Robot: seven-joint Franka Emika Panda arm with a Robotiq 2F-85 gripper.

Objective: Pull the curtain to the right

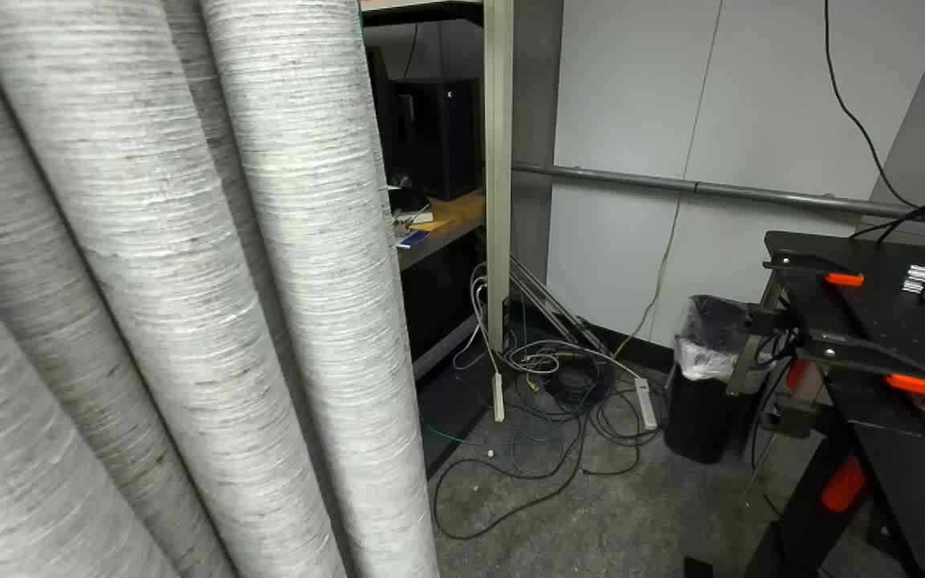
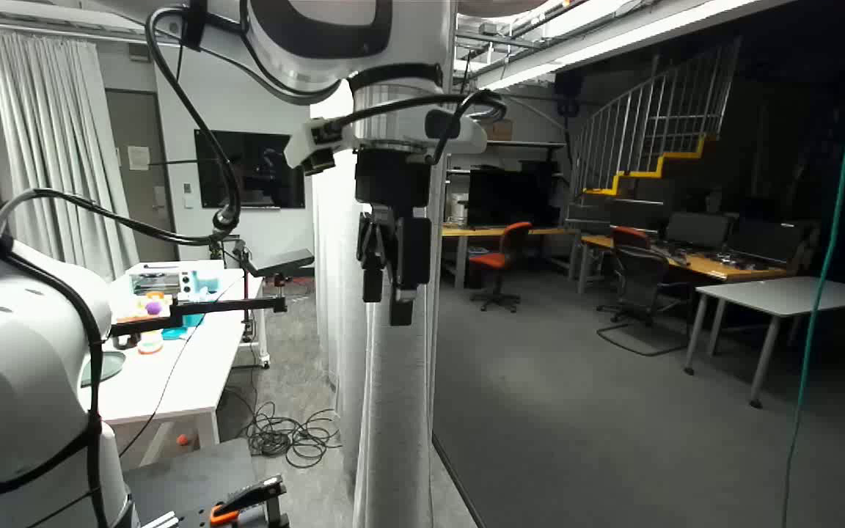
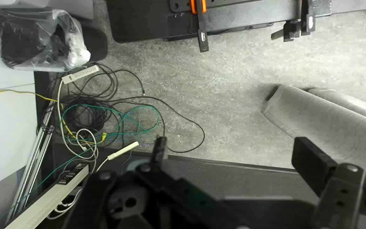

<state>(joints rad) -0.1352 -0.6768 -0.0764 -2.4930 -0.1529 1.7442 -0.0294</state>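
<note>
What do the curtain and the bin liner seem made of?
The curtain looks like matte woven fabric, judging by its fine horizontal streaks and deep folds; fibre unclear. The bin liner seems thin, glossy plastic: see-through, crinkled, catching highlights.

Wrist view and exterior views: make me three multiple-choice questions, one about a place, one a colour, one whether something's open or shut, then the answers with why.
1. In the wrist view, the curtain lies toward the:
A. left edge
B. right edge
C. top left corner

2. The clamp tips are:
A. blue
B. green
C. orange

3. The pincer is:
A. open
B. shut on the curtain
C. shut, holding nothing

1 B: its pale folds come in from that side.
2 C: an exterior view shows two, plainly orange.
3 A: its fingers stand apart, floor showing between them.
</note>
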